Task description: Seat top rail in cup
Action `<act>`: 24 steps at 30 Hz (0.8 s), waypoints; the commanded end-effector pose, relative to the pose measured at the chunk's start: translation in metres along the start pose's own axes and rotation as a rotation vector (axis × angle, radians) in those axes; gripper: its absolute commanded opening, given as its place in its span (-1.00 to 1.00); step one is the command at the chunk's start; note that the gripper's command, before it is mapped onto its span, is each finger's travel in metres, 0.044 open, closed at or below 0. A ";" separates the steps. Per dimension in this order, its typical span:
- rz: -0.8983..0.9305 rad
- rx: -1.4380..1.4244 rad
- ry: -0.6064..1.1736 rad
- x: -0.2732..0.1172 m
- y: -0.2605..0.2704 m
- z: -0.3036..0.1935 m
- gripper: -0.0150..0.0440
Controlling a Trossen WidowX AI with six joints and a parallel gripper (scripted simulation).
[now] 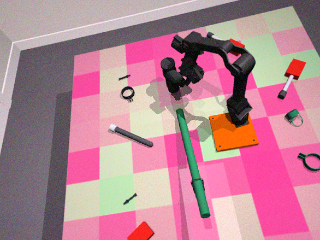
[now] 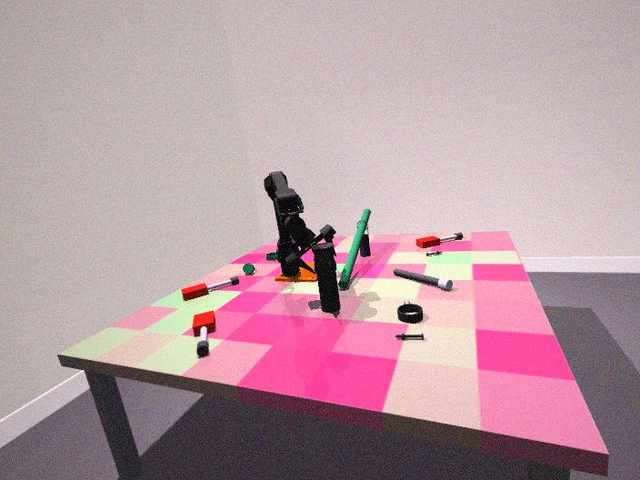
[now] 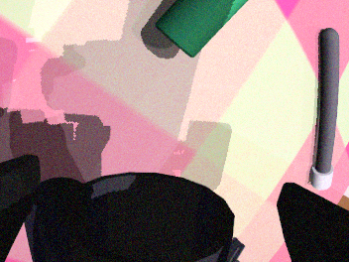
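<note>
The green rail (image 1: 190, 154) (image 2: 355, 247) (image 3: 210, 22) slopes down from the loop cap (image 1: 198, 185) on the far small post (image 2: 365, 245). Its cut end is low, at or just above the table, short of the big black post (image 1: 167, 63) (image 2: 326, 278) and outside the cup. A wide black rounded part, the top of the big post (image 3: 164, 218), fills the lower middle of the wrist view. My gripper (image 3: 161, 184) is open beside the post, one finger at each side of that part. Whether a finger touches it, and the brace band itself, cannot be made out among the black parts.
An orange base plate (image 1: 235, 138) carries the arm. A grey white-capped rod (image 1: 133, 137) (image 2: 421, 278) (image 3: 328, 99) and a black ring (image 1: 127, 92) (image 2: 409, 313) lie to one side. Red-ended tools (image 1: 140, 235) (image 2: 195, 291), green fittings (image 1: 313, 161) and small bolts (image 1: 130, 198) lie farther out.
</note>
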State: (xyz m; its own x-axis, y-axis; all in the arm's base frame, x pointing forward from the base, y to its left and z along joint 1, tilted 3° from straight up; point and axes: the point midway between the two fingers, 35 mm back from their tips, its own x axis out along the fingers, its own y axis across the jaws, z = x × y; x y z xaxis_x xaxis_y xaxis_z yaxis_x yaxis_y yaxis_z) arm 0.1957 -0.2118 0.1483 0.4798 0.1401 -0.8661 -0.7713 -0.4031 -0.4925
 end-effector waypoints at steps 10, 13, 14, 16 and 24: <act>0.004 0.005 -0.005 0.003 0.001 0.001 -0.07; 0.004 0.005 -0.005 0.003 0.001 0.001 -0.14; 0.004 0.005 -0.005 0.003 0.001 0.001 -0.16; 0.004 0.012 -0.001 0.004 0.001 0.001 -0.34; 0.004 0.073 0.033 0.007 -0.005 0.001 -0.49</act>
State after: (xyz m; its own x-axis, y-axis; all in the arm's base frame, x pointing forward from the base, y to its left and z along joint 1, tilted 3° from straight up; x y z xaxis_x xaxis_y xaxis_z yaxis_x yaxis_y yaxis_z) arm 0.1999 -0.2092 0.1446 0.4825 0.1223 -0.8673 -0.7957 -0.3527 -0.4924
